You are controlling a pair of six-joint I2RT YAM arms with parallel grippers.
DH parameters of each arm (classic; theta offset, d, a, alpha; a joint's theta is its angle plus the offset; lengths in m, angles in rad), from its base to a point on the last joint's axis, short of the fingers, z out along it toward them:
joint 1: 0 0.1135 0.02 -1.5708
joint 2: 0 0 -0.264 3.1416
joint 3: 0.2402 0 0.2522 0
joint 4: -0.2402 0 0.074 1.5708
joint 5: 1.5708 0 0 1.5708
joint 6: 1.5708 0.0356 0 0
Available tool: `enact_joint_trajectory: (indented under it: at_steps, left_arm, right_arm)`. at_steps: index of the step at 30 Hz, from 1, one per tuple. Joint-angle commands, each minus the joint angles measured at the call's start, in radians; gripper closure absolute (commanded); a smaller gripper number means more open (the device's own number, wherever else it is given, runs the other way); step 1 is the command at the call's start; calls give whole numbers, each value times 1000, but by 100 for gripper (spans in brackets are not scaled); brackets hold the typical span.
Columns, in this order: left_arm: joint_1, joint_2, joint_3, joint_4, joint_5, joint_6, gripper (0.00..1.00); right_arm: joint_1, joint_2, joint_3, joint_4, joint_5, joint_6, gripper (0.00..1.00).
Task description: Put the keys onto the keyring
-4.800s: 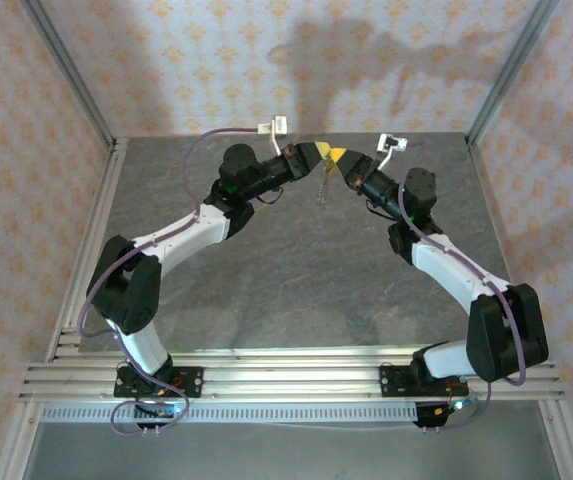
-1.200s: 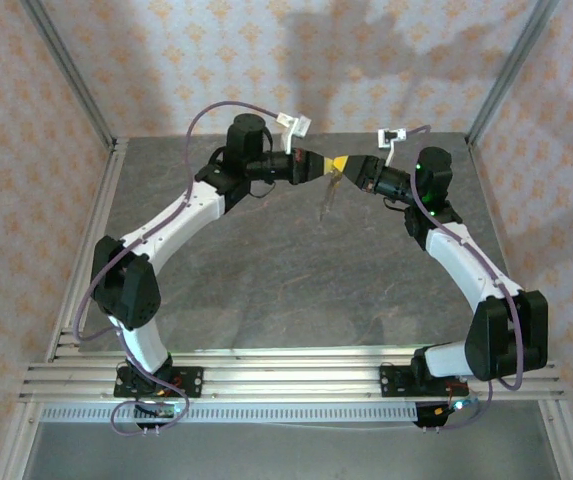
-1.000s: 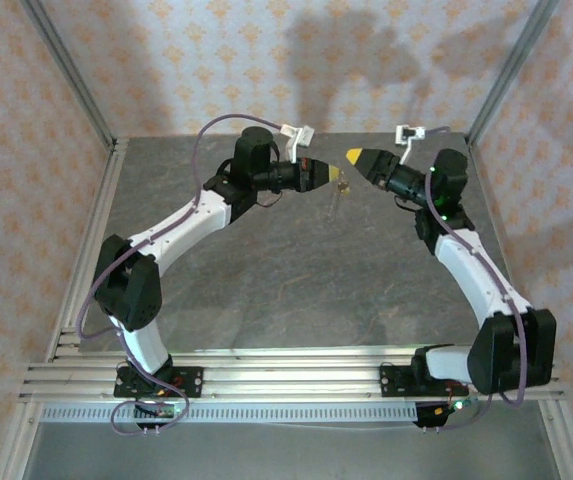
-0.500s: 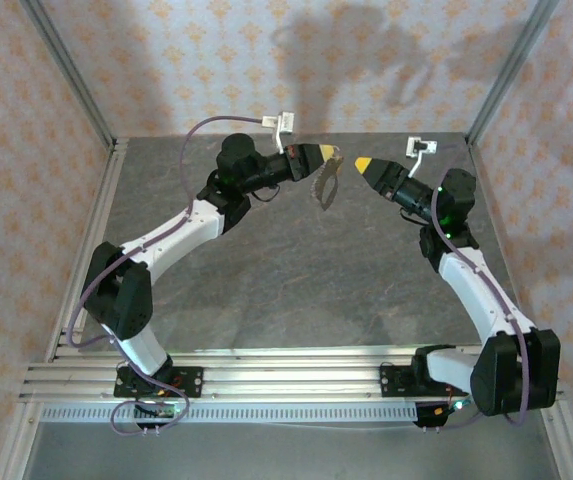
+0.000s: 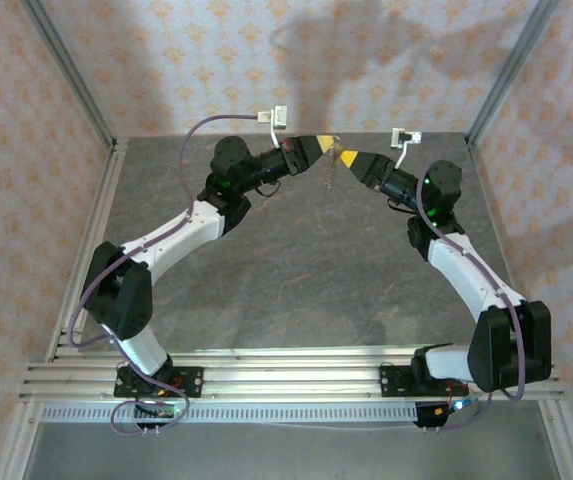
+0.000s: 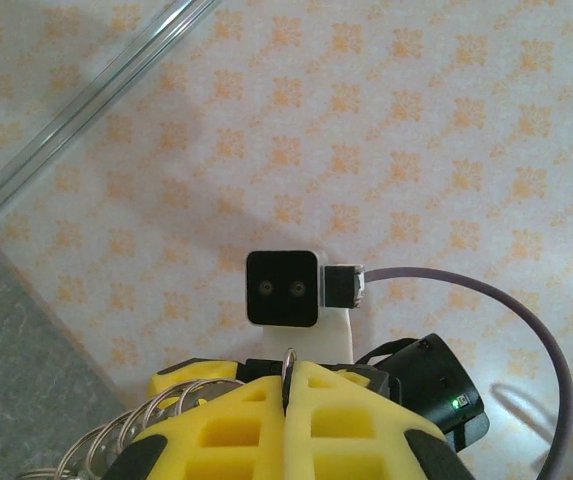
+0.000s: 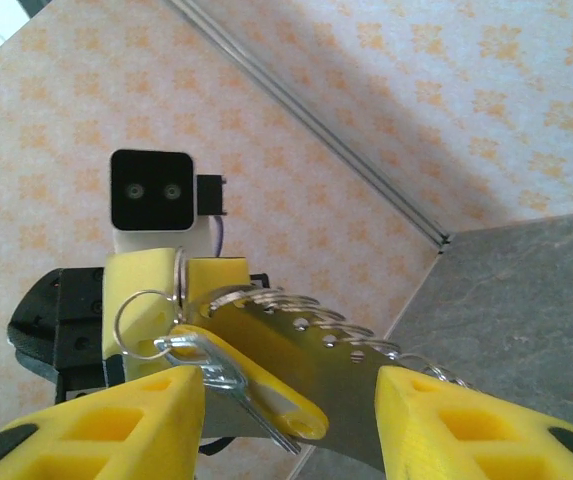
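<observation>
1 key beside keyring | L gripper clenched on keyring | R gripper jaws apart, empty | pinch key squarely, thread slow

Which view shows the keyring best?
The right wrist view: the keyring lies broadside with its row of small rings and a key, pinched in the left hand. The left wrist view catches part of it at the bottom edge; the top view, a thin sliver.
</observation>
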State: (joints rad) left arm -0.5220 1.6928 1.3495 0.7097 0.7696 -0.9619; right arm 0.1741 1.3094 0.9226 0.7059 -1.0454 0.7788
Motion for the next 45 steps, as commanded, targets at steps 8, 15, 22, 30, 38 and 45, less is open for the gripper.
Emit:
enact_joint_trajectory:
  at_steps: [8,15,22,30,38,45]
  left_arm:
    - [-1,-1,28,61,-8,-9,100]
    - [0,-1,28,59,-27,-9,100]
    - [0,-5,22,70,-47,-14,100]
    - [-1,-13,8,74,-55,-17,100]
    - [-4,-30,-16,67,-70,-10,100]
    - [-21,-24,-29,69,-73,-6,100]
  right_arm:
    - [39,14,33,141,-22,19,70]
    - [47,-14,-12,133,-19,15,100]
    - [78,-16,-21,64,-10,-19,100]
    - [98,-19,0,-58,28,-94,100]
    - [101,25,-5,88,93,30,100]
    - [182,53,87,0,58,-32,100]
